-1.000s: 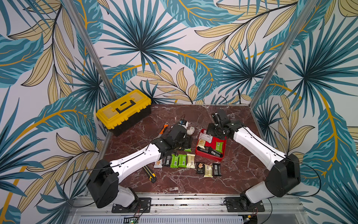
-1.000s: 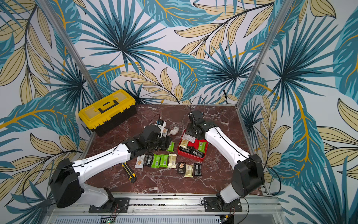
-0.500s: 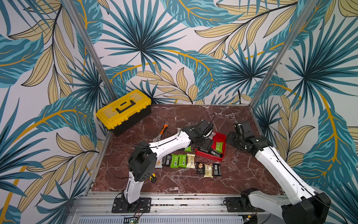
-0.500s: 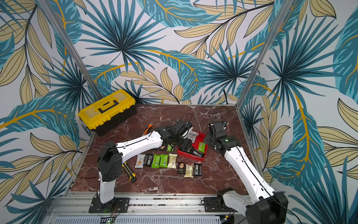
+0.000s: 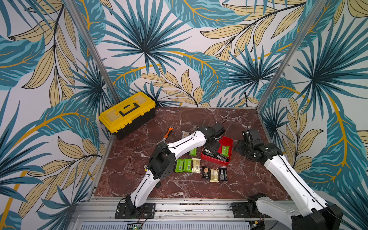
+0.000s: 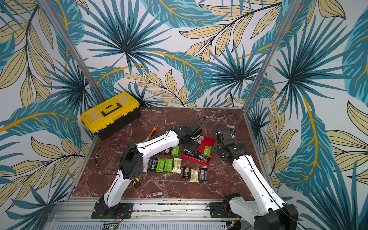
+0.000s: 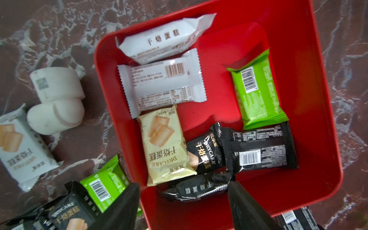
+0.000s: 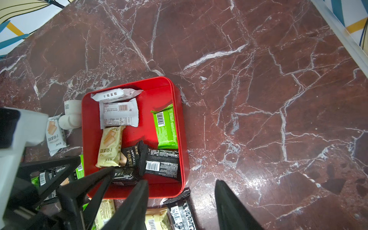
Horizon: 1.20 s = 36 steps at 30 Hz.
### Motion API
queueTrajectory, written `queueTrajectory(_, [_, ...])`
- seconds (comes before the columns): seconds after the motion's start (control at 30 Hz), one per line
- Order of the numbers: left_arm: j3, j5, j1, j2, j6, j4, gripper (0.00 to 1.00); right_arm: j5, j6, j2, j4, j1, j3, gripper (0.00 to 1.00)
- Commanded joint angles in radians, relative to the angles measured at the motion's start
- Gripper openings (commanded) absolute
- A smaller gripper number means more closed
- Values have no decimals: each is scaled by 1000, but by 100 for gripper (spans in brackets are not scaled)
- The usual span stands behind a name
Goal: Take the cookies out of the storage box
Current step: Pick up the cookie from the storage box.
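Marble table [image 5: 123, 175], one red storage box [image 7: 310, 99]: I count seven cookies [image 7: 163, 85] inside it, two white, one cream, one green and three black. At least ten loose packets [image 6: 168, 165] lie outside on the marble, some hidden under my left arm [image 5: 185, 143]. My left gripper [image 7: 184, 184] hangs at the box's edge, fingers spread wide and clamping nothing. A crumpled black packet [image 7: 197, 189] lies between the fingertips. My right gripper [image 8: 182, 181], less wide open but equally empty, hovers just beside the box's other side.
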State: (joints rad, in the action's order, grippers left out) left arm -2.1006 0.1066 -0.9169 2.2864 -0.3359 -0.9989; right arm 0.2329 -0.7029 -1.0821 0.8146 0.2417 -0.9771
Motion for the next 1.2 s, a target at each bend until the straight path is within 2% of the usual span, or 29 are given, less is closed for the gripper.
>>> queueTrajectory(0.0, [-74,57,-5,40,-29,-56,75,17,-9,18,25,-4,21,58])
queueTrajectory(0.17, [-126,38,-6,89,-37,-59,75,18,-11,23,25,-6,24,58])
queueTrajectory(0.43, [-135,116,-6,145,-39,-29,73,14,-14,26,25,-6,33,58])
queueTrajectory(0.87, [-177,-41,-29,184,-24,-13,63,17,-13,27,27,-7,38,58])
queueTrajectory(1.17, [-164,-6,-64,134,22,66,61,16,-11,21,27,-8,34,58])
